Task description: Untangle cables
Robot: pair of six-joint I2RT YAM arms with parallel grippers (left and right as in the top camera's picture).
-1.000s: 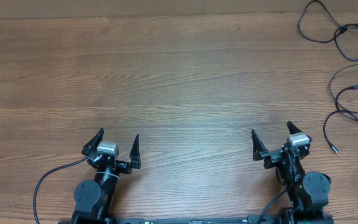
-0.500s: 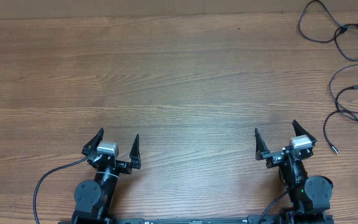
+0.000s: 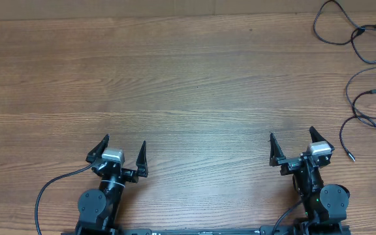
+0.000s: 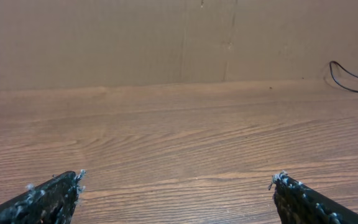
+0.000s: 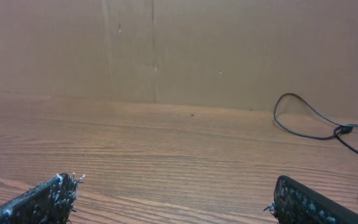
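A tangle of thin black cables [image 3: 368, 72] lies on the wooden table at the far right, from the back edge down toward the middle right. Part of it shows in the right wrist view [image 5: 319, 127] and a small loop in the left wrist view [image 4: 352, 76]. My left gripper [image 3: 123, 148] is open and empty at the front left, far from the cables. My right gripper [image 3: 294, 140] is open and empty at the front right, a short way left of the lowest cable end [image 3: 349, 155].
A brown cardboard wall [image 4: 179, 37] stands along the table's back edge. A black cable from the left arm base [image 3: 47, 192] loops at the front left.
My right gripper has shifted slightly to the right, toward the cables. The left arm and the cables have not moved.
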